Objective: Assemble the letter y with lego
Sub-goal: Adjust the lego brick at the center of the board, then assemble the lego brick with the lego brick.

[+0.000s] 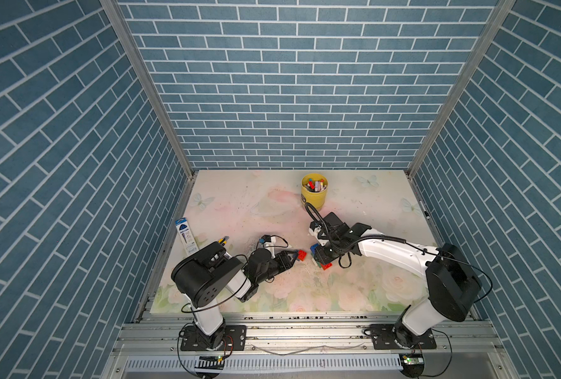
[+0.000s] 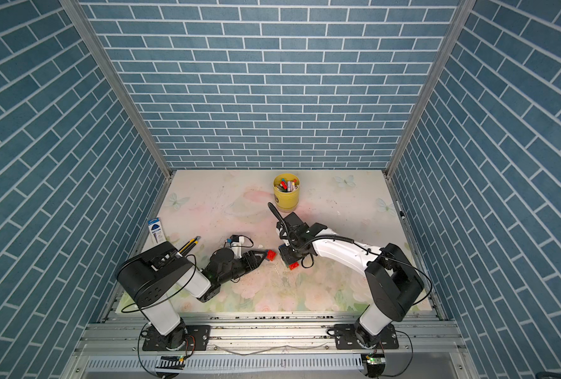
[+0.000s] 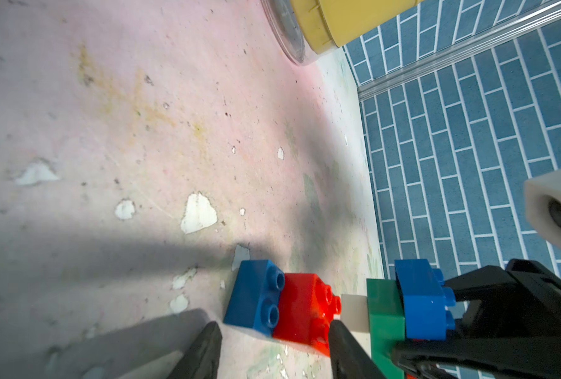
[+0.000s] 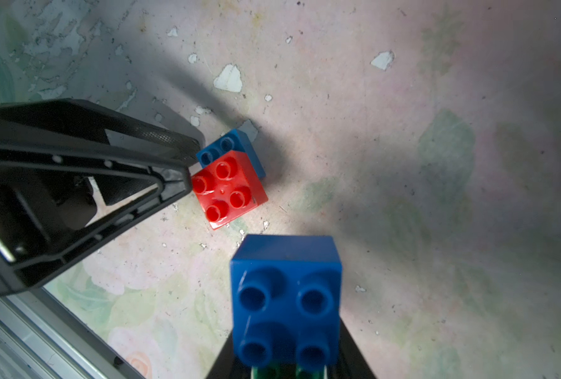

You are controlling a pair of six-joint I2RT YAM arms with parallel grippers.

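Observation:
A red square brick sits joined over half of a blue square brick on the table mat; they also show as the red brick and the blue one. My left gripper is open and low at this pair. One fingertip touches the red brick; the other stands clear of the blue. My right gripper is shut on a cluster just right of the pair: a green brick bearing a blue square, a white brick and a red one.
A yellow cup of coloured sticks stands at the back of the mat. A blue-and-white packet and a yellow-black knife lie at the left edge behind the left arm. Blue brick-pattern walls close in three sides.

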